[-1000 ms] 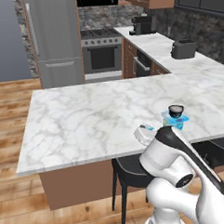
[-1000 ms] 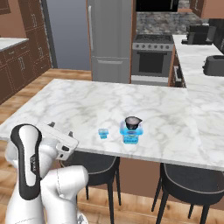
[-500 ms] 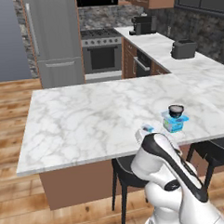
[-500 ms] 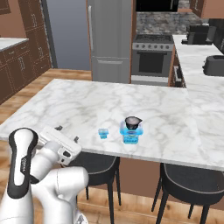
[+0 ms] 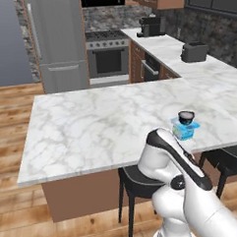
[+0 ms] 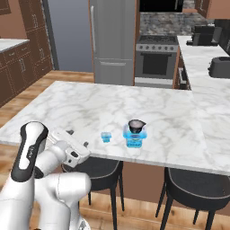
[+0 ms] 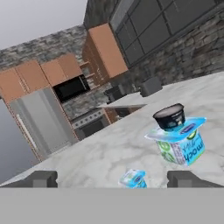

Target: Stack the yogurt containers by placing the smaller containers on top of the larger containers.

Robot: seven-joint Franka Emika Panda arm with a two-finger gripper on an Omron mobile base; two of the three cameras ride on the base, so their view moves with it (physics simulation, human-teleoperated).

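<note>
The dark round cup (image 6: 136, 125) stands on top of the bigger light-blue tub (image 6: 134, 138) near the front edge of the marble island (image 6: 90, 108). They also appear as the cup (image 5: 186, 117) on the tub (image 5: 184, 131), and as the cup (image 7: 169, 116) on the tub (image 7: 180, 146). The tiny light-blue cup (image 6: 106, 137) stands alone on the marble, left of the tub. My gripper (image 6: 83, 147) hangs open at the island's front edge, a short way left of that tiny cup. In the hand view the tiny cup (image 7: 133, 178) lies ahead, between my spread fingertips (image 7: 186, 178).
Dark stools (image 6: 191, 188) stand under the island's front edge, close to my arm. A toaster (image 5: 194, 51) and a coffee machine (image 5: 150, 25) sit on the far side counter. The steel fridge (image 6: 112, 40) and stove (image 6: 155, 58) are beyond the island.
My arm's elbow has swung left and now covers the tiny cup in the left base view. The hand has moved right, closer to the tiny cup, and stays open. The containers have not moved.
</note>
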